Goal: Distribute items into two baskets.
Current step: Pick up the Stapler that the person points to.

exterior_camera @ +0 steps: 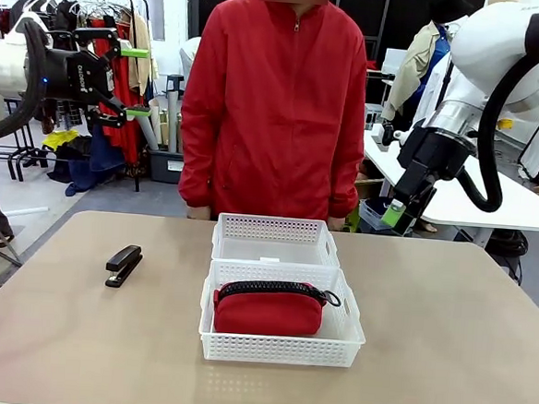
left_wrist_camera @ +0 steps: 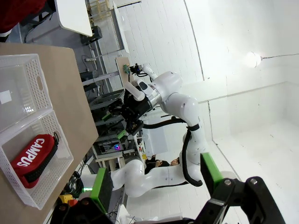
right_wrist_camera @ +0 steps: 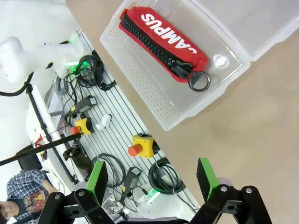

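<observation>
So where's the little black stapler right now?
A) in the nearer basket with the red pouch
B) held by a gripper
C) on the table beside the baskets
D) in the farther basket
C: the stapler lies on the table, left of the nearer basket holding the red pouch.

Left gripper (left_wrist_camera: 155, 170) at the bottom edge, green pads spread wide apart, nothing between them. Tan flat table (left_wrist_camera: 70, 79) on picture left. Two white rectangular plastic lattice-sided baskets sit on it, touching end to end. Lower basket (left_wrist_camera: 58, 179) holds a red fabric zippered pouch (left_wrist_camera: 33, 156), white "CAMPUS" print up, black zipper along one edge. Upper basket (left_wrist_camera: 39, 84) has a small white label (left_wrist_camera: 5, 97) inside. White right arm (left_wrist_camera: 173, 93) hangs mid-frame beyond the table. Person's red jacket (left_wrist_camera: 18, 11) at top left corner.
</observation>
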Motion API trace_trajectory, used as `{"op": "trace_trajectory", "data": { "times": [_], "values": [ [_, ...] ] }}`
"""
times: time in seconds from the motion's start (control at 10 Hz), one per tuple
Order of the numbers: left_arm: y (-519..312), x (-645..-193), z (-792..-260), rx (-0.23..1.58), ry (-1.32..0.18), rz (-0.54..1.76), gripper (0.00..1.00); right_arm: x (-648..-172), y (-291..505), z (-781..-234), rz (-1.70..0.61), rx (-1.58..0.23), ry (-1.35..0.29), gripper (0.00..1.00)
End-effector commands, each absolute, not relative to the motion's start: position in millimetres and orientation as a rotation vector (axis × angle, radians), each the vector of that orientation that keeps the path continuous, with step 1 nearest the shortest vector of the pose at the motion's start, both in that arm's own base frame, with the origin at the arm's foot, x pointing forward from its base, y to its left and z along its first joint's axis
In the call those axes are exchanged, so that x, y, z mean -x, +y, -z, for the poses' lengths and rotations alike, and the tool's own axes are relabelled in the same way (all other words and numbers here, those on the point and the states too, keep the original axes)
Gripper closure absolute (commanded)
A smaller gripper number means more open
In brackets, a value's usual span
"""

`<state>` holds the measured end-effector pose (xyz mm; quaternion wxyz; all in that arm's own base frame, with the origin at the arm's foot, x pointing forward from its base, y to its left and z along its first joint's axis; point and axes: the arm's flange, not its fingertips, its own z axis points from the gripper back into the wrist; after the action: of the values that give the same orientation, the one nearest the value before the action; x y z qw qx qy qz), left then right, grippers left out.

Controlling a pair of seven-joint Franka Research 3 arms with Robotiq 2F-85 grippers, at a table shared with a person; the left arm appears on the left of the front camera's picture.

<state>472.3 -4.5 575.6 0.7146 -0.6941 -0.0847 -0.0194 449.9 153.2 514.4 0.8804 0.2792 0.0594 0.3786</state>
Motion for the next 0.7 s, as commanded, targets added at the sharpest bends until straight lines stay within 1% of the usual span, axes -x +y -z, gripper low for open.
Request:
{"op": "trace_trajectory", "data": {
  "times": [0.0, 0.1, 0.2, 0.3, 0.5, 0.6],
  "values": [
    [-4.9, -471.9, -577.1, 1.537, -0.189, 0.046, 0.00, -453.7, 150.8, -518.4, -0.814, -0.577, 0.126, 0.00],
    [-4.9, -471.9, -577.1, 1.537, -0.189, 0.046, 0.00, -449.9, 153.2, -514.4, -0.789, -0.582, 0.124, 0.00],
    [-4.9, -471.9, -577.1, 1.537, -0.189, 0.046, 0.00, -465.9, 133.5, -523.0, -0.684, -0.716, 0.122, 0.00],
    [-4.9, -471.9, -577.1, 1.537, -0.189, 0.046, 0.00, -476.5, 116.7, -533.1, -0.521, -0.817, 0.085, 0.00],
    [-4.9, -471.9, -577.1, 1.537, -0.189, 0.046, 0.00, -498.9, 71.4, -556.2, -0.316, -0.949, 0.012, 0.00],
    [-4.9, -471.9, -577.1, 1.537, -0.189, 0.046, 0.00, -508.9, 55.4, -563.8, -0.204, -0.998, -0.061, 0.00]
  ]
}}
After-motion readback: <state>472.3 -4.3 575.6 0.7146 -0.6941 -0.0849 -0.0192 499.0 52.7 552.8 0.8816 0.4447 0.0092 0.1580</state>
